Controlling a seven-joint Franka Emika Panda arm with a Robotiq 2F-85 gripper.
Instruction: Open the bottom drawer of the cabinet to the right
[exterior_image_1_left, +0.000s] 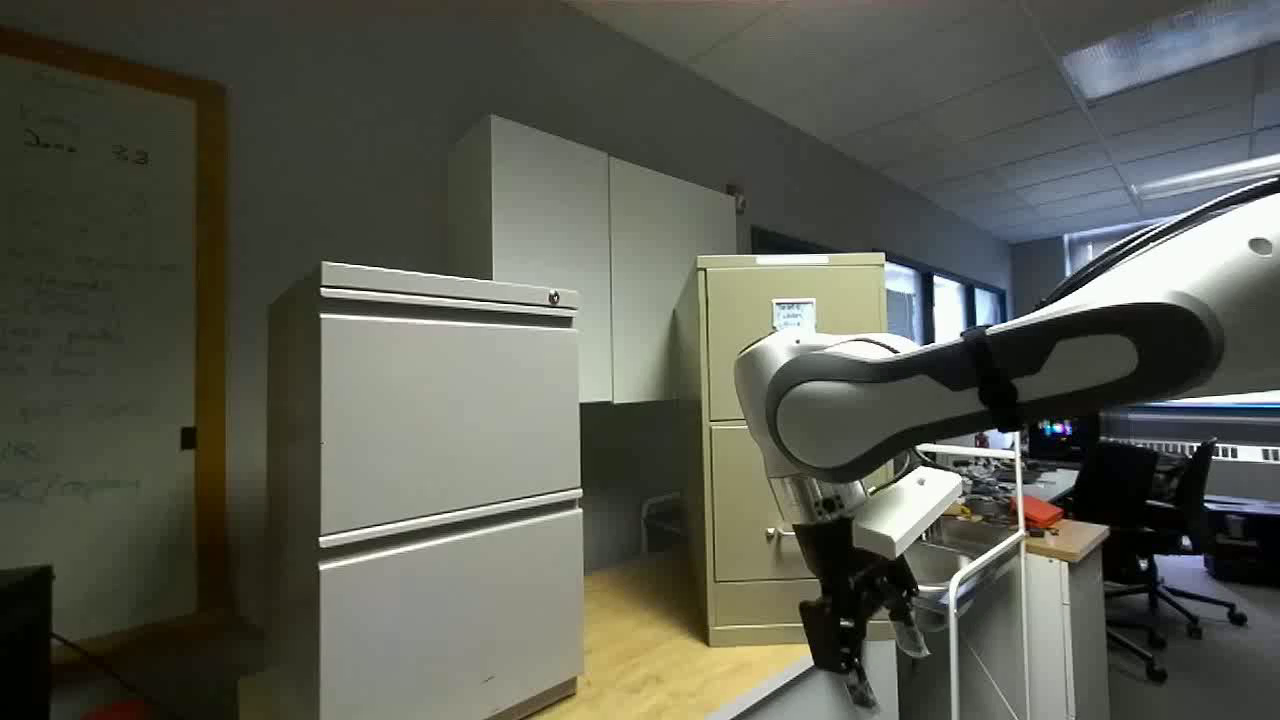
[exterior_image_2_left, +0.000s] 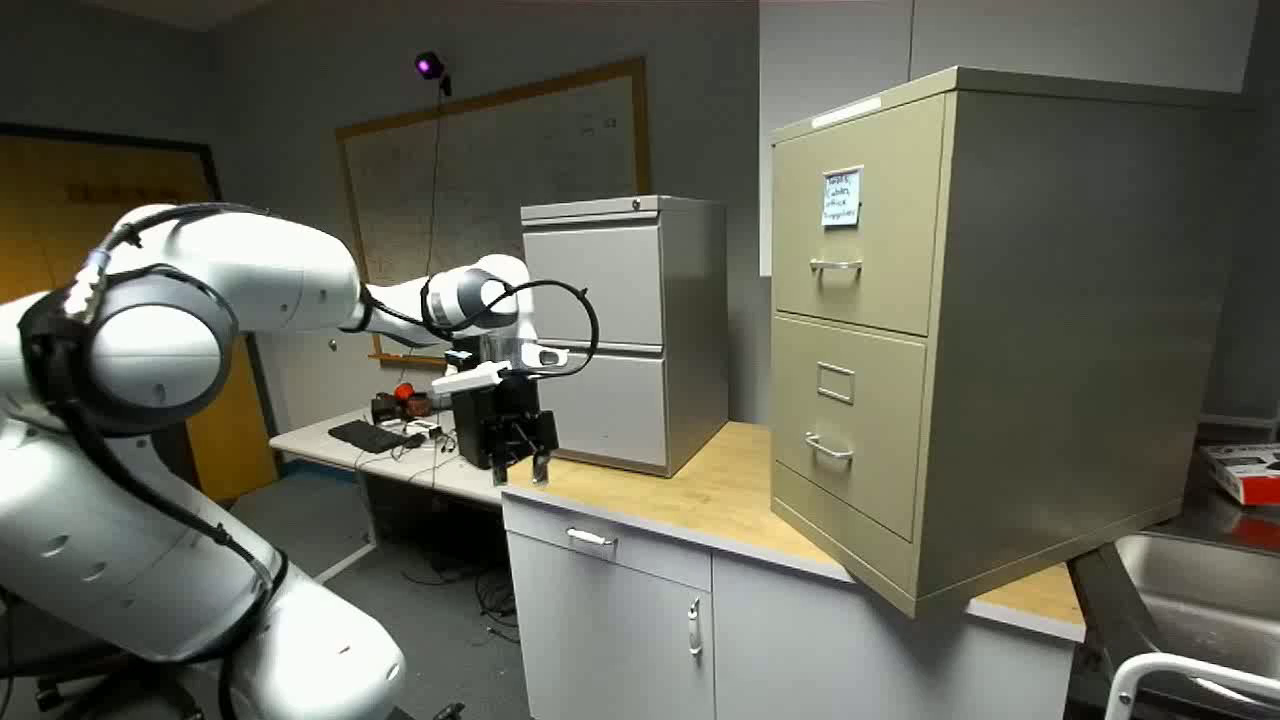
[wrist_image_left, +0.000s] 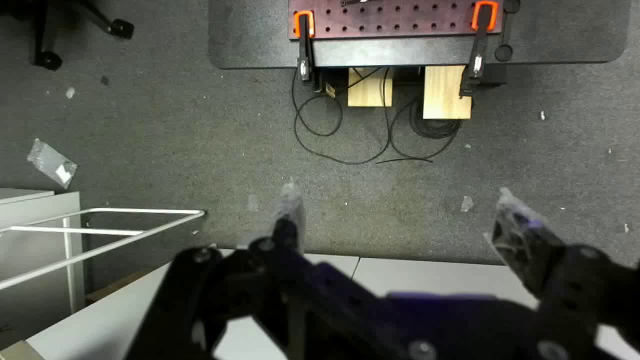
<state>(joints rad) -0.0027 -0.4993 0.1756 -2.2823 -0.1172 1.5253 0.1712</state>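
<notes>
The beige filing cabinet (exterior_image_1_left: 795, 260) (exterior_image_2_left: 1070, 330) stands on the wooden counter in both exterior views. Its bottom drawer (exterior_image_1_left: 735, 480) (exterior_image_2_left: 800, 400) is shut flush, with a small metal handle (exterior_image_1_left: 778, 534) (exterior_image_2_left: 828, 449). The arm covers part of this drawer in an exterior view. The upper drawer (exterior_image_2_left: 890, 230) is shut and has a paper stuck on it. My gripper (exterior_image_1_left: 888, 665) (exterior_image_2_left: 520, 478) points down, off the counter's front side, apart from the drawer. In the wrist view the gripper (wrist_image_left: 397, 192) is open, fingers wide apart, with only floor between them.
A light grey cabinet (exterior_image_1_left: 450, 420) (exterior_image_2_left: 600, 290) stands on the counter (exterior_image_2_left: 720, 480) beside the beige one. A sink (exterior_image_2_left: 1220, 580) and a white metal rail (exterior_image_1_left: 955, 600) (exterior_image_2_left: 1190, 665) lie on the beige cabinet's far side. White wall cupboards (exterior_image_1_left: 670, 280) hang behind.
</notes>
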